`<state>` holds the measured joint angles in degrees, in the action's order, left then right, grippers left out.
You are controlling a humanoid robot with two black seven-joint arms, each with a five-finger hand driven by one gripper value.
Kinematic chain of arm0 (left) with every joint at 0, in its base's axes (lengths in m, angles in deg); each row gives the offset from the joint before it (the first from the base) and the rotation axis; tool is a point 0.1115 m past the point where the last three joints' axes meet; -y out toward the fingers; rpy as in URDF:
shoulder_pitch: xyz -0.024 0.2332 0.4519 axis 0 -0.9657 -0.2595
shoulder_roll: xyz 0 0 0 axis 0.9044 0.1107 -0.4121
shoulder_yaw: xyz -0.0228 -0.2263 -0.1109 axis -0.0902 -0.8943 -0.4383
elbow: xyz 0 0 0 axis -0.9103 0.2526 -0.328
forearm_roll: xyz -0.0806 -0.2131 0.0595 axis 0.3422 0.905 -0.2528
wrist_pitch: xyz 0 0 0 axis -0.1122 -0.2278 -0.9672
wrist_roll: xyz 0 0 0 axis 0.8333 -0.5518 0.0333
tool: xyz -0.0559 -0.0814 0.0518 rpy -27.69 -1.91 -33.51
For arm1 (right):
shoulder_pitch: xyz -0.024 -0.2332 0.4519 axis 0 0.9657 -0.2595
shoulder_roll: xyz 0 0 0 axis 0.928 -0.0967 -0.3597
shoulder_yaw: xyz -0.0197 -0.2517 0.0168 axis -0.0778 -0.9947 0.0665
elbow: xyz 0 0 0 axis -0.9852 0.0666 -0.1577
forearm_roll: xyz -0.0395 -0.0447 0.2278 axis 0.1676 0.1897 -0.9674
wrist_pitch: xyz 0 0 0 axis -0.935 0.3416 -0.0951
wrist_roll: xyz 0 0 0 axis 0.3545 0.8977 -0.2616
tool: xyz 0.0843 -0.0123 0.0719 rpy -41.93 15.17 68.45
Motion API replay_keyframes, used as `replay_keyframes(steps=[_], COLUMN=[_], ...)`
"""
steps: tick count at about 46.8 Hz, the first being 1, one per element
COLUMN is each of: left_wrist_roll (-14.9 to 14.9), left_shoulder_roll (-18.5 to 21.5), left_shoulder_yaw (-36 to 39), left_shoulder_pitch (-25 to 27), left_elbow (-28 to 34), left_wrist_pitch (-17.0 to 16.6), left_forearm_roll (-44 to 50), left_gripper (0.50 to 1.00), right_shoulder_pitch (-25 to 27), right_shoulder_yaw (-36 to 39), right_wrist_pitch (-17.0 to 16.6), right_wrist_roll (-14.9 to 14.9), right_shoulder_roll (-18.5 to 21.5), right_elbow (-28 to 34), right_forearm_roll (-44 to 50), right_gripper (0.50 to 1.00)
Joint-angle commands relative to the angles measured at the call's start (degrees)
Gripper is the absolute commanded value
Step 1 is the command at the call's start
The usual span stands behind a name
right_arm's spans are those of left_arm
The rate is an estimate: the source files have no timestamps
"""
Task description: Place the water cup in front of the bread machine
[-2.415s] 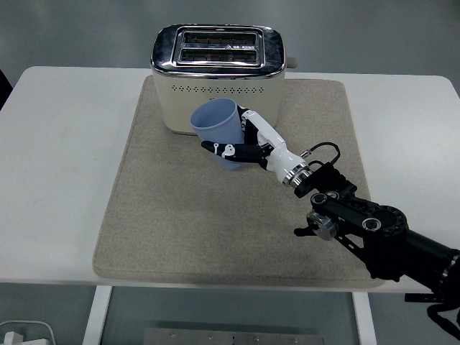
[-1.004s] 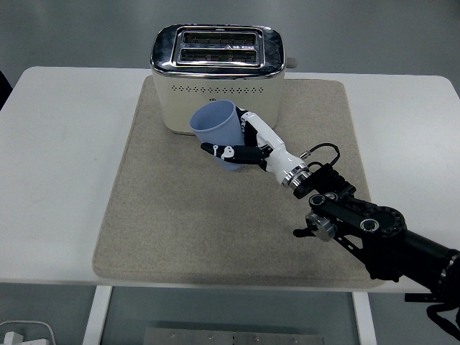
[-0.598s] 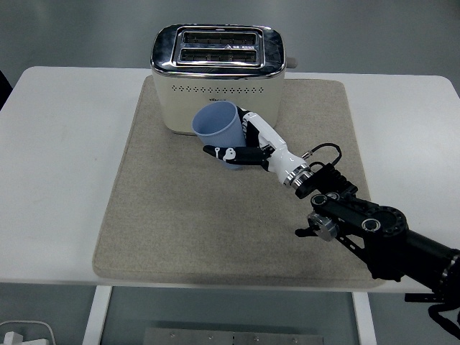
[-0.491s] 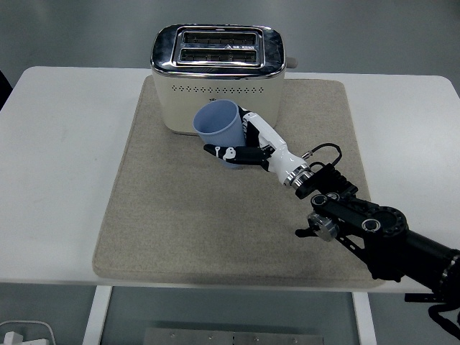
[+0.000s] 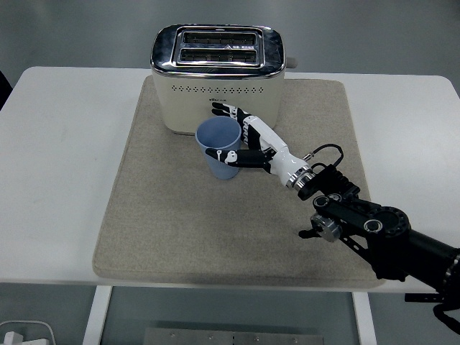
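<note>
The light blue water cup point(image 5: 223, 167) stands upright on the beige mat point(image 5: 165, 215), just in front of the cream and chrome bread machine point(image 5: 215, 72). My right hand point(image 5: 213, 130) reaches in from the lower right and brackets the cup. Its fingers point(image 5: 224, 111) are stretched out behind the rim, off the cup wall. The thumb point(image 5: 219, 154) lies across the cup's front, and I cannot tell whether it touches. My left arm is out of the picture.
The mat covers the middle of the white table point(image 5: 65, 144). The bread machine stands at the mat's far edge with its lever knob point(image 5: 293, 62) on the right. My black forearm point(image 5: 374, 230) crosses the mat's lower right corner.
The cup was held tilted above the mat; it has come down and now stands upright. My fingers have unwrapped from behind it and spread out.
</note>
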<state>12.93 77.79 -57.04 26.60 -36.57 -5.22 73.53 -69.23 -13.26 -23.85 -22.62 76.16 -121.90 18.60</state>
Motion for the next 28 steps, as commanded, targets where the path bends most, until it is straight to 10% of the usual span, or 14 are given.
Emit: replay_keyframes(steps=[1,28], left_wrist_roll=[0.0,0.0], left_shoulder_roll=[0.0,0.0], left_shoulder_yaw=[0.0,0.0], left_shoulder_pitch=[0.0,0.1], left_elbow=[0.0,0.0], left_wrist_pitch=[0.0,0.0], left_forearm_roll=[0.0,0.0], left_gripper=[1.0,1.0], right_shoulder_pitch=[0.0,0.7], right_shoulder_yaw=[0.1,1.0], right_wrist_pitch=[-0.1,0.1], right_wrist_roll=[0.0,0.0], right_shoulder_roll=[-1.2,-11.3], right_elbow=[0.0,-10.4], right_forearm_roll=[-0.1,-0.4], right_gripper=[0.909,0.913])
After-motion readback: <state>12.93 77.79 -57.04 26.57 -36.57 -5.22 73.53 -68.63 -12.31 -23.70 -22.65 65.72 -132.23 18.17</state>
